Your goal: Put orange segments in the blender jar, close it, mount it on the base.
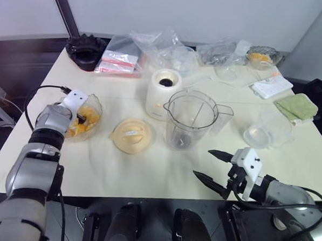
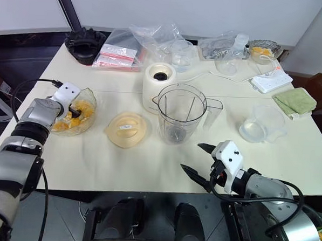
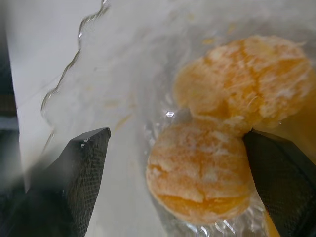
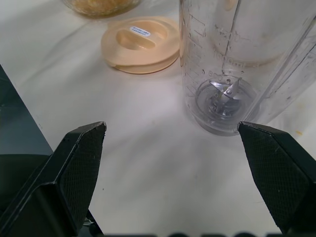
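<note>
Left gripper (image 3: 173,182) spread over orange segments (image 3: 197,173) in bowl (image 1: 94,103)

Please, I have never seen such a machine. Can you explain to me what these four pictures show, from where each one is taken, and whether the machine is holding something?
This is a humanoid robot with two arms. Two pictures come from its head, looking down at a table. The other two come from cameras on its wrists.

The left hand is open and reaches into a glass bowl of orange segments; one segment lies between its fingers, not yet gripped. The right hand is open, empty, near the table's front edge.

On the table stand the empty blender jar, its pale orange lid and the cream base.
</note>
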